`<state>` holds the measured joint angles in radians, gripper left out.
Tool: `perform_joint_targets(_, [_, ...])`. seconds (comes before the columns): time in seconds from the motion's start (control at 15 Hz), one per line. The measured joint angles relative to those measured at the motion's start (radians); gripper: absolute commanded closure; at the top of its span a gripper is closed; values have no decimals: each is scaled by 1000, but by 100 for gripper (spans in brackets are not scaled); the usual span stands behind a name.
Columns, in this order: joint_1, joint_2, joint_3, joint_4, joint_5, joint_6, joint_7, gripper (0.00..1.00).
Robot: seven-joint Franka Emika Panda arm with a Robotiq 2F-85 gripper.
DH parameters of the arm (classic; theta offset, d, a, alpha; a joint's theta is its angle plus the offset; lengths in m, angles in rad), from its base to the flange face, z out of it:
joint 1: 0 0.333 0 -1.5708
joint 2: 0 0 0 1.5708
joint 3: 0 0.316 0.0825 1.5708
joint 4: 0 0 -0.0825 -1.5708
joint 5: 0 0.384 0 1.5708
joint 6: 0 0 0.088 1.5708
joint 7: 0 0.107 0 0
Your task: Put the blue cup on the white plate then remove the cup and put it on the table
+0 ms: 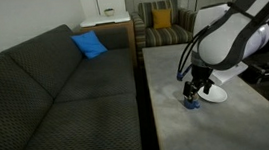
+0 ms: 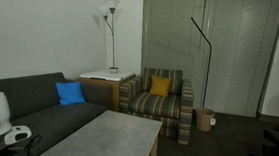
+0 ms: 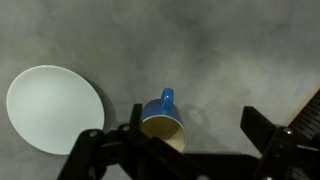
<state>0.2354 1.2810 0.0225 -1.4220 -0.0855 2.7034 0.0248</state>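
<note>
Step in hand: judged to be the first pick-up, though an open gripper over a cup standing off the plate would also fit the final release; the views do not settle it.

Gripper [image 3: 192,128]: jaws wide apart, gripping nothing, pointing down at the table [image 3: 230,50].

Blue cup [image 3: 163,118]: upright on the table between the jaws, close to one finger [image 3: 112,150] and well clear of the opposite one. Its handle points away from the jaw line and its tan inside is visible. In an exterior view the cup [image 1: 191,104] sits directly beneath the gripper [image 1: 193,87].

White plate [image 3: 55,108]: bare, flat on the table outside the jaws, beyond the finger nearest the cup. Cup and plate are apart.

Next move, if the pick-up reading holds: centre the jaws on the cup, since it sits off-centre, then lower and close across the body clear of the handle. An uncentred closing risks pushing the cup sideways away from the plate.
</note>
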Motion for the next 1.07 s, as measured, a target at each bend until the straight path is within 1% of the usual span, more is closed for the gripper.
perform_joint_targets(0.4, [-39, 115, 24, 156, 6, -11, -9, 0])
perform_joint_targets(0.67, [-62, 195, 30, 275, 14, -104, -10, 0])
perform_joint_targets(0.73, [-68, 204, 31, 290, 16, -131, -12, 0])
perform_joint_targets(1.07, [-62, 202, 30, 290, 14, -129, -9, 0])
